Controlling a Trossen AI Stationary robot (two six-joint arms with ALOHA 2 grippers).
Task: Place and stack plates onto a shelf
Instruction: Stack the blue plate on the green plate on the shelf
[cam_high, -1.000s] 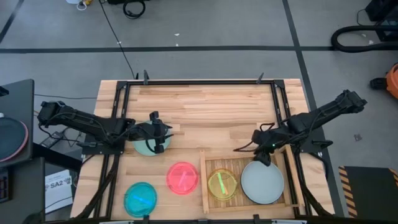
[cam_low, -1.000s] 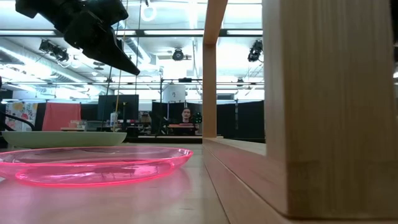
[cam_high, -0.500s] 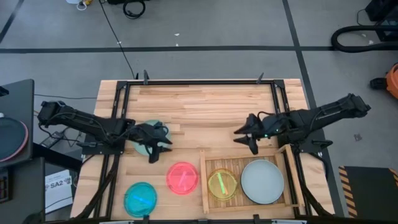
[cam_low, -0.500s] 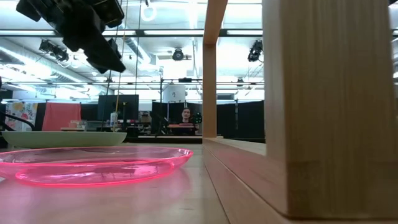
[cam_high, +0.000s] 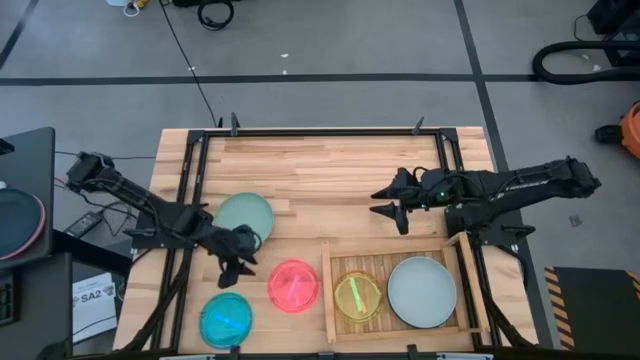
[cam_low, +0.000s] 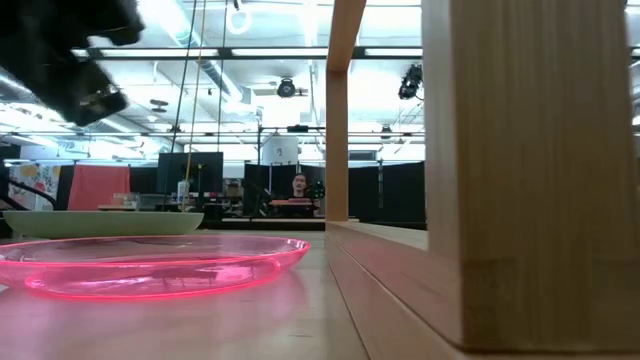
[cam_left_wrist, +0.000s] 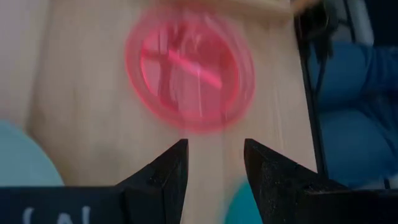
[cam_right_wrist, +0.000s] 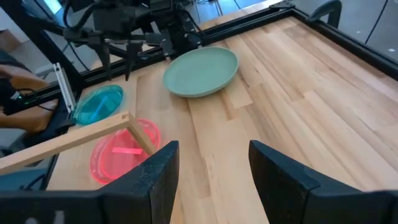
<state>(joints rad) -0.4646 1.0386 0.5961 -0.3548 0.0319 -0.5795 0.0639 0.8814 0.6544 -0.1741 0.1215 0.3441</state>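
Plank bench (cam_high: 330, 170) carries my plates: mint (cam_high: 243, 214) centre-left, pink (cam_high: 293, 286) and cyan (cam_high: 226, 319) lower left, yellow-green (cam_high: 357, 296) and pale grey (cam_high: 421, 291) on the shelf (cam_high: 327, 290). Left gripper (cam_high: 237, 268) and right gripper (cam_high: 389, 205) gape, empty.

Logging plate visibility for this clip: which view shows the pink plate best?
The high view: the whole pink plate shows, lying left of the shelf. The low view gives only its edge-on rim, the left wrist view blurs it, and the right wrist view has a shelf post across it.
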